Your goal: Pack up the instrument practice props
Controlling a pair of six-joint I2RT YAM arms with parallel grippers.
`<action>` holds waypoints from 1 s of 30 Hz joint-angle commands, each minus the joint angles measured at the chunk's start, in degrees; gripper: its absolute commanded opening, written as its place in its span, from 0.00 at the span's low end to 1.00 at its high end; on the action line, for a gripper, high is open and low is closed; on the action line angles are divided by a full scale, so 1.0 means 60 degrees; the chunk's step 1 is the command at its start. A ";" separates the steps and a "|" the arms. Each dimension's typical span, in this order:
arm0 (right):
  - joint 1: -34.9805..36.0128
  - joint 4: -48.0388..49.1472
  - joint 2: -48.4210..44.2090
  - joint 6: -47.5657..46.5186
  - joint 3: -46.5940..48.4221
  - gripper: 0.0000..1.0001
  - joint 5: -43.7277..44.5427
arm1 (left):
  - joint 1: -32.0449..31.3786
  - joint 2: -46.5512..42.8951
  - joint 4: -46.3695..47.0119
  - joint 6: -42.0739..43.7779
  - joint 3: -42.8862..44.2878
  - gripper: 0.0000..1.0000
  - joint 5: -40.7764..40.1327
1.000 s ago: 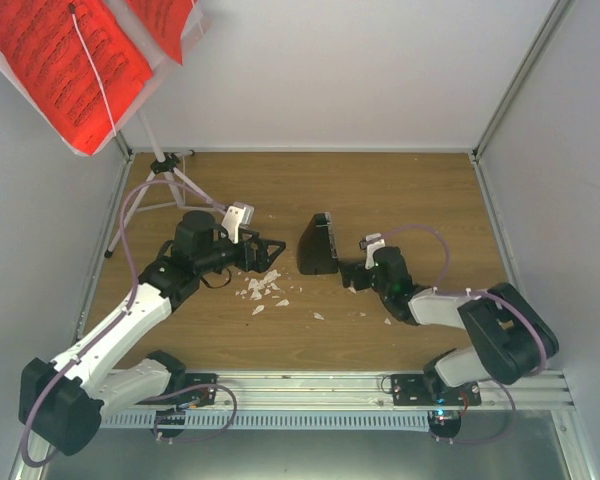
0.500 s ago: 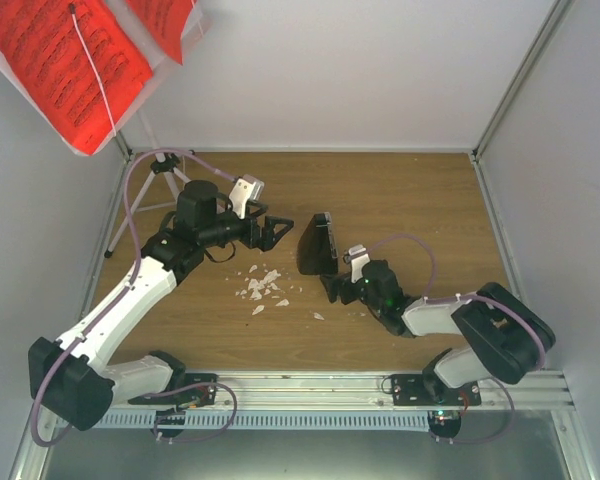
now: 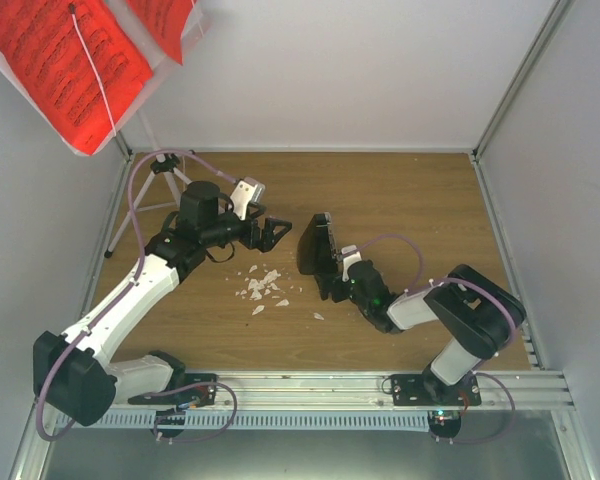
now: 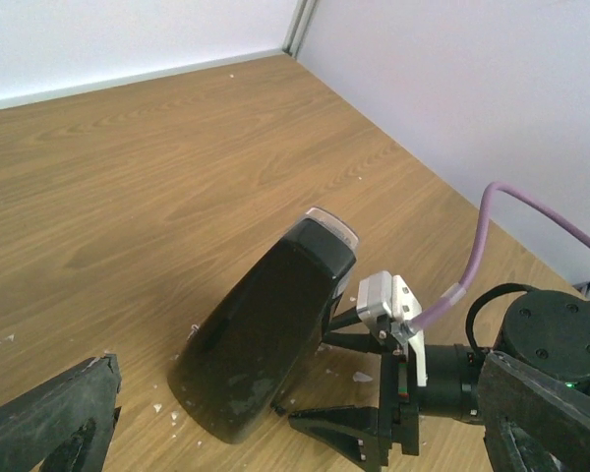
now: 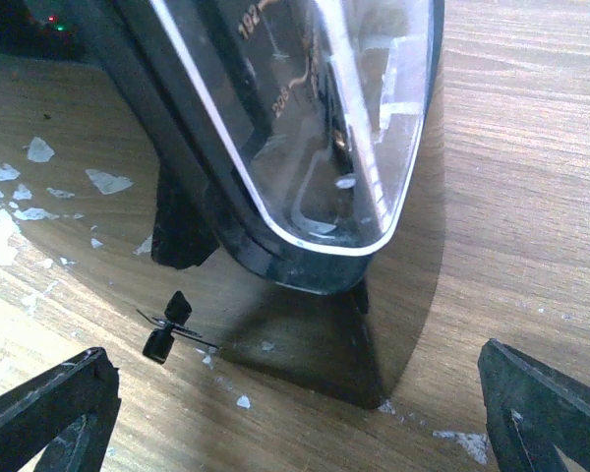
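Where the metronome (image 3: 317,245) stood: middle of desk (image 3: 410,200).
Left end effector (image 3: 273,232): was open, just left of it.
Right end effector (image 3: 328,283): was open, at its near side.

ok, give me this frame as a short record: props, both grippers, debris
metronome: black metronome on the table, mid-table, between the two grippers
music stand: white music stand at far left corner, legs spread
sheets: red sheets on the stand's tray
left gripper: left gripper open, just left of metronome, not touching
right gripper: right gripper open, at metronome's near base; contact unclear
debris: white crumbs left of metronome, near side
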 commanded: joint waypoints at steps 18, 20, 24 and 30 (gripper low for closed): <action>0.0137 0.0327 0.1197 0.0433 0.0483 1.00 0.0925 | 0.0530 0.0033 0.0599 0.0024 -0.0256 0.99 0.0514; 0.0137 0.0310 0.1187 0.0397 0.0451 1.00 0.0942 | 0.0568 0.0031 0.0616 0.0010 -0.0255 0.99 0.0540; 0.0130 0.0308 0.1168 0.0364 0.0392 0.94 0.0952 | 0.0617 0.0033 0.0620 -0.0016 -0.0270 0.99 0.0614; 0.0154 0.0326 0.1132 0.0331 0.0347 0.78 0.0957 | 0.0677 0.0011 0.0649 -0.0036 -0.0292 0.99 0.0675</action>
